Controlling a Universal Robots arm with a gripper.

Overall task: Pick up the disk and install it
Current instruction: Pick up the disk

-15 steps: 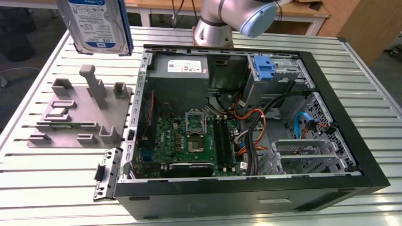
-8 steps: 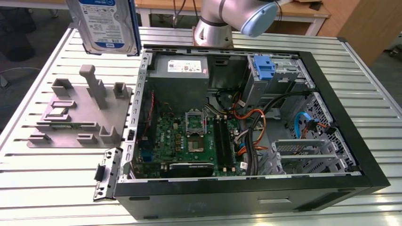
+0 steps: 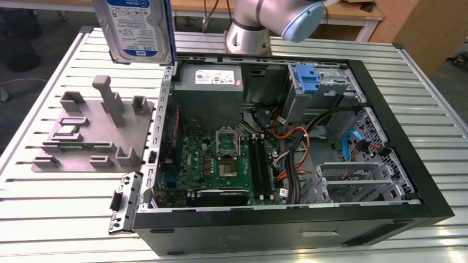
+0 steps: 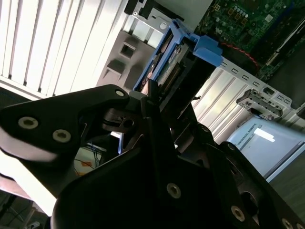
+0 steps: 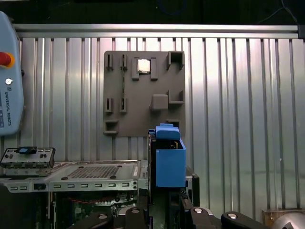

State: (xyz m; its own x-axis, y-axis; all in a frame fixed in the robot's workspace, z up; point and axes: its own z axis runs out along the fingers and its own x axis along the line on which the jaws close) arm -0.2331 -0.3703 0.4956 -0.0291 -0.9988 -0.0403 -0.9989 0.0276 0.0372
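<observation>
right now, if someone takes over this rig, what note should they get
Tool: shut on the disk.
Disk: held upright in the air above the table, just off the open computer case, on the exterior view's left of it.
Done: the pick-up.
Left: the install; the disk is not in the case yet.

Blue-framed disk [image 5: 170, 164] in the pincer [image 5: 167, 198]
</observation>
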